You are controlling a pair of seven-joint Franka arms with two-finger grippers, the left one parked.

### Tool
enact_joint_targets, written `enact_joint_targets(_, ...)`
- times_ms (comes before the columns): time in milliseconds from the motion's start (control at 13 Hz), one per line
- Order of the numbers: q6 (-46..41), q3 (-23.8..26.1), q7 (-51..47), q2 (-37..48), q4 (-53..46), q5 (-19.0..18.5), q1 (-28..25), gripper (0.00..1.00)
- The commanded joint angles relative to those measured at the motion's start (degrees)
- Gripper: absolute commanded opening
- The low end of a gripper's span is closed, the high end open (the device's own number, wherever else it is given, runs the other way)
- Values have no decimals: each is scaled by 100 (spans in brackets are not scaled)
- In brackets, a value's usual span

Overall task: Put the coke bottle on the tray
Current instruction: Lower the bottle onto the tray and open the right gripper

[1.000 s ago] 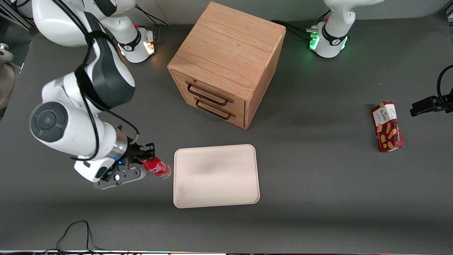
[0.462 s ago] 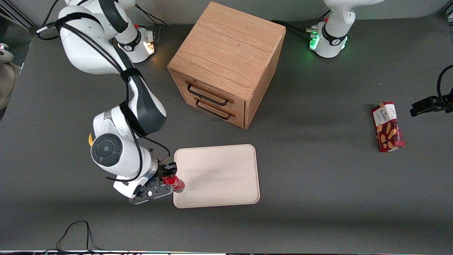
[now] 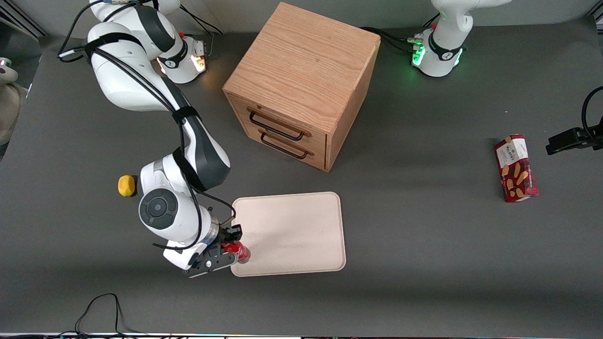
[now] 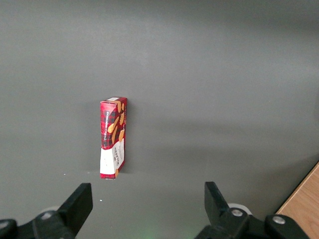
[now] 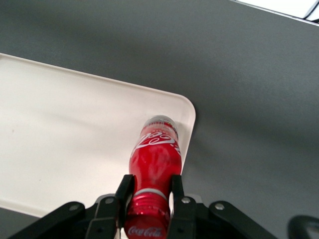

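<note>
The gripper (image 5: 149, 199) is clamping the coke bottle (image 5: 154, 162) over the tray (image 5: 60, 129) corner; releasing here risks toppling it off the rim.

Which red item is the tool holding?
The small red coke bottle, clamped in the tool over a corner of the cream rectangular tray. The red rectangular snack box lies untouched toward the parked arm's end.

Coca-Cola script on coke bottle (image 5: 152, 172), hand (image 5: 149, 199)
</note>
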State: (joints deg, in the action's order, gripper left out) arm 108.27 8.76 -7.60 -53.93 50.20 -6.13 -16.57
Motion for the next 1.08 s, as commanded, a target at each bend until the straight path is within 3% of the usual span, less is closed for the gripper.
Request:
enact_joint_targets(0, 150, 30, -137, -73, -63, -126, -49, 0)
enact_joint_targets(154, 168, 30, -137, -91, -28, -126, -49, 4)
enact_joint_targets(385, 448, 30, -269, -82, 183, -126, -40, 21)
enact_joint_targets(462, 510, 30, -260, -82, 218, -126, -40, 42)
enact_joint_targets(538, 563, 30, -277, -82, 219, -134, -40, 99)
enact_joint_targets(1000, 863, 30, -304, -56, 421, -205, -22, 100)
